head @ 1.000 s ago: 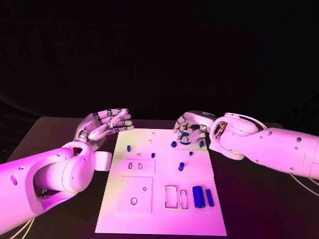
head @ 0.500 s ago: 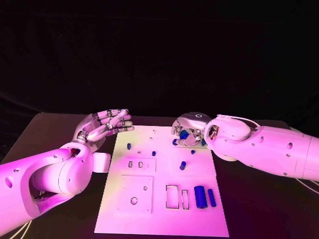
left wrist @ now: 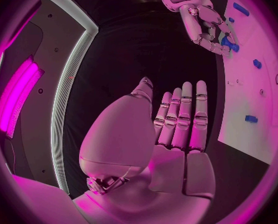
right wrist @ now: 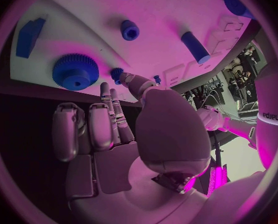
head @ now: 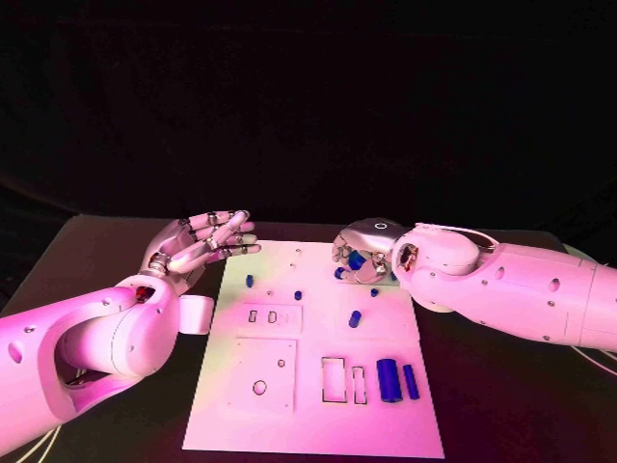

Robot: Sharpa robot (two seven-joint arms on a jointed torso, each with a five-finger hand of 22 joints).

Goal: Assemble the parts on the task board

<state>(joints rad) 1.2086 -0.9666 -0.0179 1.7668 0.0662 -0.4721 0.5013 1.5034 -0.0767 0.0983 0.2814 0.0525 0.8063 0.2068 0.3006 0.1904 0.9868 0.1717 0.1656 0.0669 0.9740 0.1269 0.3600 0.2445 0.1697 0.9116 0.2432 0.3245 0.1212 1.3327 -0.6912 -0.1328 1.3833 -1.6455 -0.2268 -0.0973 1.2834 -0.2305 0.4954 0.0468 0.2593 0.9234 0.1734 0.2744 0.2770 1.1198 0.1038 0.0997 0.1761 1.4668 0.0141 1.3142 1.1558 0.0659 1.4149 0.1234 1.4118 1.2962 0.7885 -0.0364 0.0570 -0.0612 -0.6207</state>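
Observation:
The white task board lies mid-table. My right hand hovers over its far right part, palm down, beside a blue gear. Its thumb and a fingertip meet on a small blue gear. The left wrist view has this hand with a blue piece at its fingertips. My left hand is raised off the board's far left corner, fingers straight and apart, holding nothing; it also fills the left wrist view. On the board's near right lie a thick blue cylinder and a slim one.
Small blue pegs stand on the board at the far left, middle and centre right. Rectangular cut-outs sit beside the cylinders. A blue block and a round peg lie past the gear. Black table surrounds the board.
My right arm has come down toward the board and the hand has turned a little over the far blue parts. The left hand has stayed where it was.

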